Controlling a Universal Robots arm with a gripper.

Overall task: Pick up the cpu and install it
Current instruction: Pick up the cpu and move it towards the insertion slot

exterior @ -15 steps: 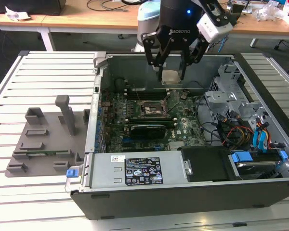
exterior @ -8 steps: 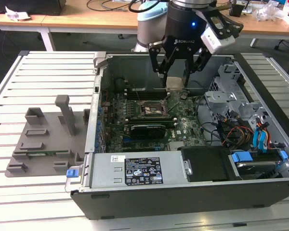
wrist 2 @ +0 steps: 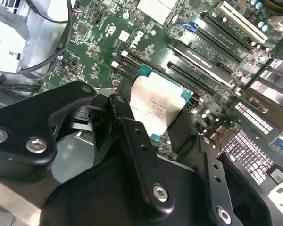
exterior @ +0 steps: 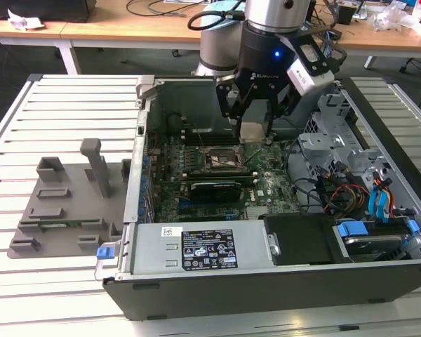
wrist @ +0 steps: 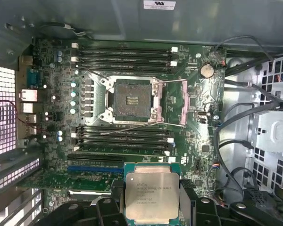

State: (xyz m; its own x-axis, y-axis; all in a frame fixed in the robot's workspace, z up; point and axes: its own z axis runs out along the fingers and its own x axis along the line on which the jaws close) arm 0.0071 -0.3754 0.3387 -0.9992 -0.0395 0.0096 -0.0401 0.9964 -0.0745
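Observation:
My gripper (exterior: 255, 126) is shut on the cpu (exterior: 255, 133), a flat silver square held by two opposite edges. It hangs inside the open computer case, above the green motherboard (exterior: 266, 186). In the first wrist view the cpu (wrist: 152, 195) sits between black fingers (wrist: 114, 200), with its printed metal top facing the camera. The empty socket (wrist: 131, 100) lies further along the board with its load plate (wrist: 174, 103) swung open beside it. In the exterior view the socket (exterior: 221, 160) lies towards the exterior view's left of the gripper and lower. The second wrist view shows the cpu (wrist 2: 158, 110) tilted over memory slots.
The case walls (exterior: 137, 161) ring the board. A drive cage (exterior: 330, 140) and coloured cables (exterior: 379, 200) fill the exterior view's right. A black card (exterior: 214, 189) stands near the socket. A grey fixture block (exterior: 63, 203) lies on the slatted table (exterior: 28, 126) at the exterior view's left.

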